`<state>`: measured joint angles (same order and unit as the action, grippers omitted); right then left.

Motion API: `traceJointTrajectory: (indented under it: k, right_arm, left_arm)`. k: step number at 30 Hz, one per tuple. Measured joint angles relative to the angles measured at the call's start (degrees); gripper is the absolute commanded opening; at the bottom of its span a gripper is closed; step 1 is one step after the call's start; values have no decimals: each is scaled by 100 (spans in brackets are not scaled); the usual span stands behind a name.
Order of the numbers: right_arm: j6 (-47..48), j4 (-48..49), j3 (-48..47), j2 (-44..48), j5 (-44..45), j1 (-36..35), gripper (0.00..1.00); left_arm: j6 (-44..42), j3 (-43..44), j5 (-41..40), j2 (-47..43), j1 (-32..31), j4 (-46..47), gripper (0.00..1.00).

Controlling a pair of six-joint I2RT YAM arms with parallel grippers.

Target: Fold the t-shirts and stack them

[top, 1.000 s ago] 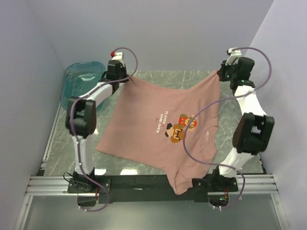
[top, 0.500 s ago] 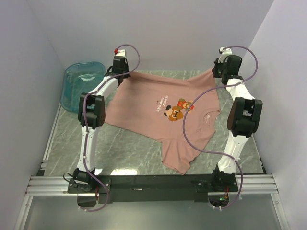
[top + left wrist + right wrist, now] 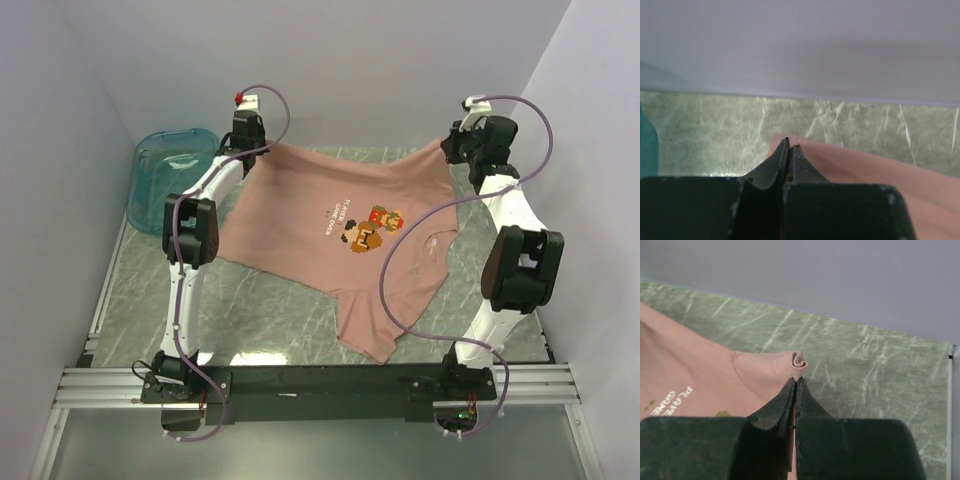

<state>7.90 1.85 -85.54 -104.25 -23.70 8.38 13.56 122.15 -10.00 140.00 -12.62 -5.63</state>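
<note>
A dusty-pink t-shirt (image 3: pixel 330 235) with a pixel-art chest print is stretched over the marble table, print side up. Its far edge is held up at two corners while the near sleeve trails down toward the front. My left gripper (image 3: pixel 252 152) is shut on the far-left corner; in the left wrist view pink cloth (image 3: pixel 850 162) runs out from the closed gripper (image 3: pixel 790 146). My right gripper (image 3: pixel 452 150) is shut on the far-right corner; in the right wrist view a curled hem (image 3: pixel 799 360) pokes past the closed gripper (image 3: pixel 796 381).
A translucent teal bin (image 3: pixel 165 175) stands at the far left beside the wall. Grey walls close the back and both sides. The black rail (image 3: pixel 320 380) with the arm bases runs along the near edge.
Both arms have carried the shirt away from the near edge toward the back wall. The shirt has been drawn back from hanging over the rail to lying stretched on the table.
</note>
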Motion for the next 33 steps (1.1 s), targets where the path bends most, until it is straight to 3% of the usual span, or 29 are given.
traceJointTrajectory:
  k: [19,33]
  right_arm:
    - [-125,114,1300,1067,-636,-179,0]
    - [-304,208,1338,1156,-85,-212,0]
  left_arm:
    - [-426,188,-238,247,66,717,0]
    - [-538,195,-179,599,74,710,0]
